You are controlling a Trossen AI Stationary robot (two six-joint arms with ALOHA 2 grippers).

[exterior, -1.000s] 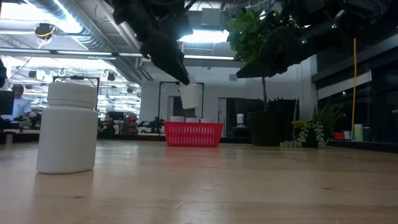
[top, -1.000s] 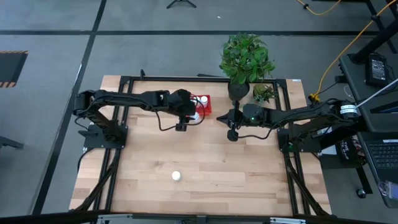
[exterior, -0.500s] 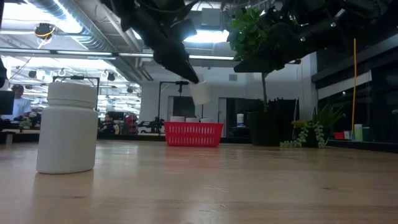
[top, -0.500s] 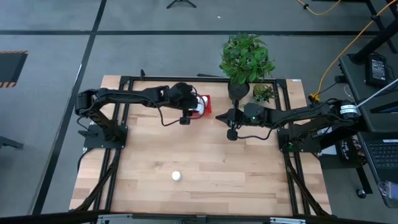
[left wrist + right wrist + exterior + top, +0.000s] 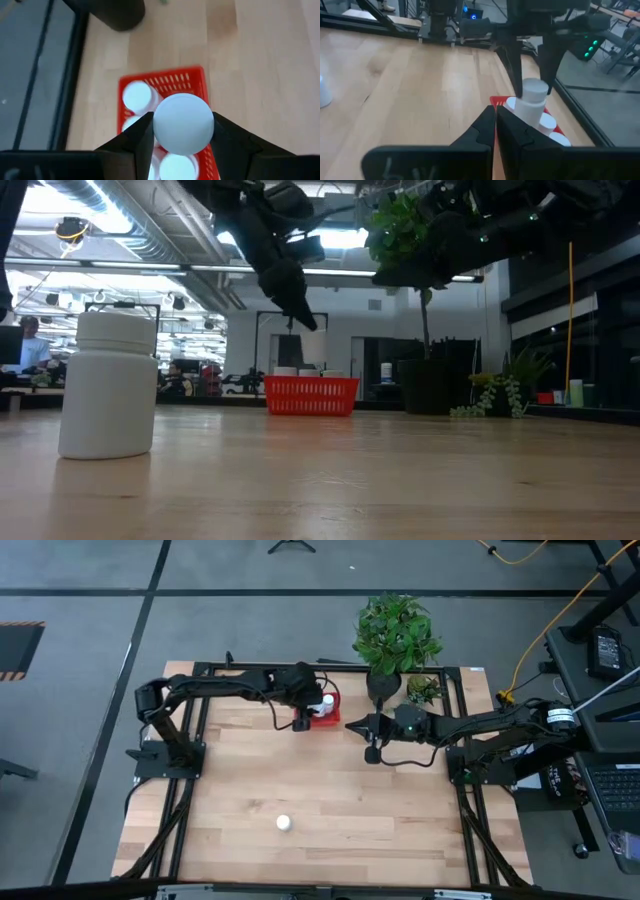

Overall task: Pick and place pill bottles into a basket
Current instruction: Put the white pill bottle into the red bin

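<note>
Pill bottle (image 5: 183, 123) between left gripper (image 5: 181, 131) fingers

Left claw (image 5: 182, 131) clamped mid-air; right claw (image 5: 496, 119) closed, idle.

The high view looks straight down from well above on the whole counter (image 5: 330, 800), with the basket (image 5: 325, 710) near 12 o'clock. The low view sits at counter height, facing level across toward the same basket (image 5: 310, 395), far off. The left wrist view looks down on it from close above; the right wrist view sees it from the side, nearby.
</note>
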